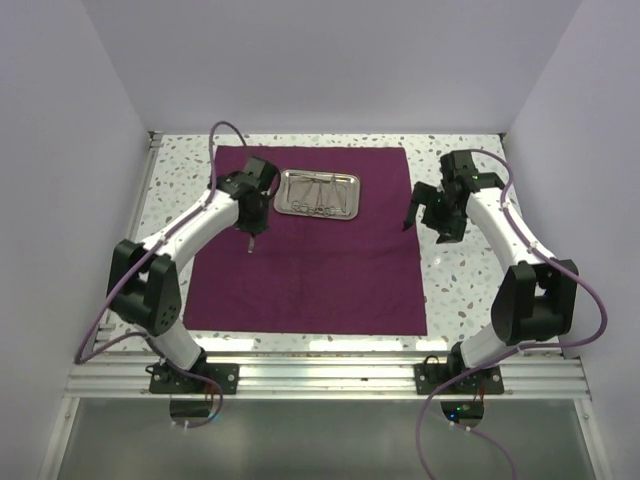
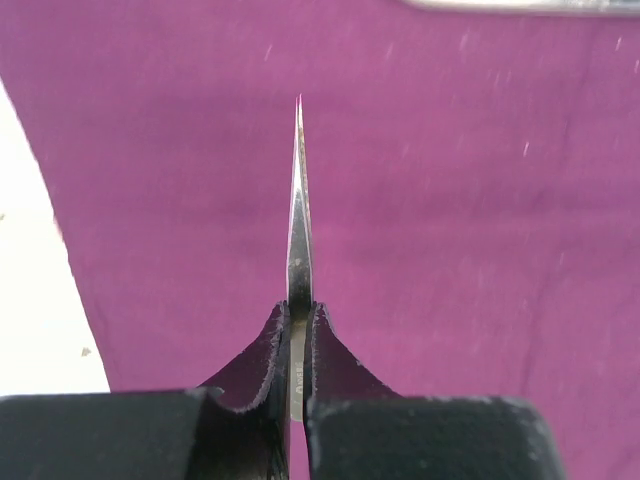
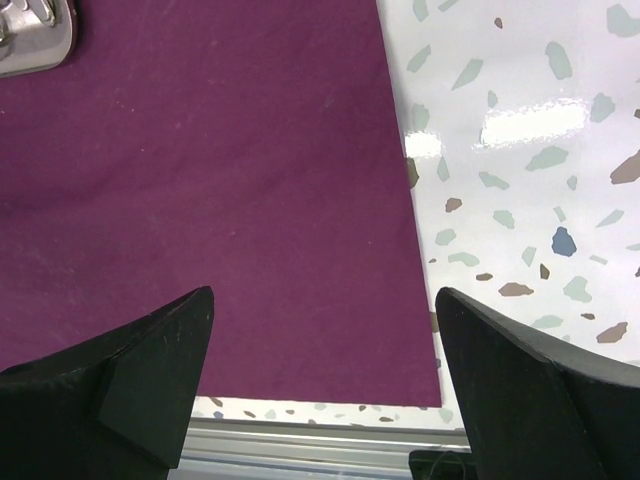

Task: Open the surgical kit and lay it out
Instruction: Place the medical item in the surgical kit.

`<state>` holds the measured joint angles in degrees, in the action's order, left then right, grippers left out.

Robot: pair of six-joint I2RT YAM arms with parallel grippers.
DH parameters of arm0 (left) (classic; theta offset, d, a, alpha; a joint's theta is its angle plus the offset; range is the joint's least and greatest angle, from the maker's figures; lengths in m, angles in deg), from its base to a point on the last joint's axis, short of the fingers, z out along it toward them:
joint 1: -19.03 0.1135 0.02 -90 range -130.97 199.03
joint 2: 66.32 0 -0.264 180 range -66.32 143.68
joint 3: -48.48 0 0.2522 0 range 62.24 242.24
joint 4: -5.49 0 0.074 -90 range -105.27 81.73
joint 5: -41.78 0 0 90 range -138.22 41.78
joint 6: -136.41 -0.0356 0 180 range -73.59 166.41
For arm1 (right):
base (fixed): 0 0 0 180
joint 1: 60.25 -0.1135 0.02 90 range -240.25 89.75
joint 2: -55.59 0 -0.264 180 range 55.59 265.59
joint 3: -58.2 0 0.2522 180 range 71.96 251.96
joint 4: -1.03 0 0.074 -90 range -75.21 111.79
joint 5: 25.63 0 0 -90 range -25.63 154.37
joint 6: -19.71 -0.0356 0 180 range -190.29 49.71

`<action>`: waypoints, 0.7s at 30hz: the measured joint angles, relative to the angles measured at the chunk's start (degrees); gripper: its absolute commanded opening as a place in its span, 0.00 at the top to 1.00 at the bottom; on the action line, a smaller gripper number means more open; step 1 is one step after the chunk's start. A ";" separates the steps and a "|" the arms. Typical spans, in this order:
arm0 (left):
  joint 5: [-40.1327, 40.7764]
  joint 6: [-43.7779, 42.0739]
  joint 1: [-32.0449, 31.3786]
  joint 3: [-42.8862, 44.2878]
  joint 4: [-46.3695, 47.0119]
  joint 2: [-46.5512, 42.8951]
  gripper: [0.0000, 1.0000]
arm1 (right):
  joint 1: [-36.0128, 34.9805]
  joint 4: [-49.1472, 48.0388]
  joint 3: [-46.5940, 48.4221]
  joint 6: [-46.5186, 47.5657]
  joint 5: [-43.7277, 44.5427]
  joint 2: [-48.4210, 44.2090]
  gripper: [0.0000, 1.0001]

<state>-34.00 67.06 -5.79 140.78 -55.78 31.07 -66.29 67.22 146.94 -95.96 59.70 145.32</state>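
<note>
The left gripper (image 2: 298, 322) is pinching a slim, pointed silver instrument (image 2: 298, 210), likely tweezers, above the spread plum cloth (image 1: 300, 270), just left of the steel tray (image 1: 355, 196) sitting on the cloth's far middle. The right gripper (image 3: 325, 300) is hovering, jaws spread wide, over the cloth's right edge. The instrument looks light, stiff and slippery, so a firm pinch across its flat shank seems best.

The instruments (image 1: 318, 192) in the tray (image 1: 281, 196) are too small to tell apart from above. Both wrist views cut the tray off at the edge. The rear of the tweezers (image 2: 298, 220) sticks out past the left fingers (image 2: 250, 375).
</note>
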 measured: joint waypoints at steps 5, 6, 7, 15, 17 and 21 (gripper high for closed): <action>0.04 2.71 0.00 -10.88 1.09 -10.38 1.00 | 0.00 -0.63 -0.50 0.00 -0.48 0.00 0.04; 0.13 3.19 0.00 -12.66 1.09 -11.45 1.00 | 0.00 -0.70 -0.57 0.00 -0.59 0.00 0.03; 0.15 3.93 0.00 -14.12 1.11 -12.13 1.00 | 0.00 -0.72 -0.59 0.00 -0.70 0.00 0.03; -1.62 7.65 0.00 -23.56 4.90 -13.29 0.00 | -0.02 -1.01 -0.59 0.04 -0.85 0.00 0.03; -1.81 8.28 0.00 -23.93 4.66 -13.29 0.00 | -0.02 -1.05 -0.74 0.09 -0.83 0.00 0.03; -1.44 8.24 0.00 -20.22 3.56 -13.11 0.00 | -0.02 -1.01 -1.86 0.22 -0.76 -0.28 0.03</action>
<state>-35.44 75.30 -5.79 120.56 -52.22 17.95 -66.31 66.21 145.08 -95.74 58.94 145.04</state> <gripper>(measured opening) 0.994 0.968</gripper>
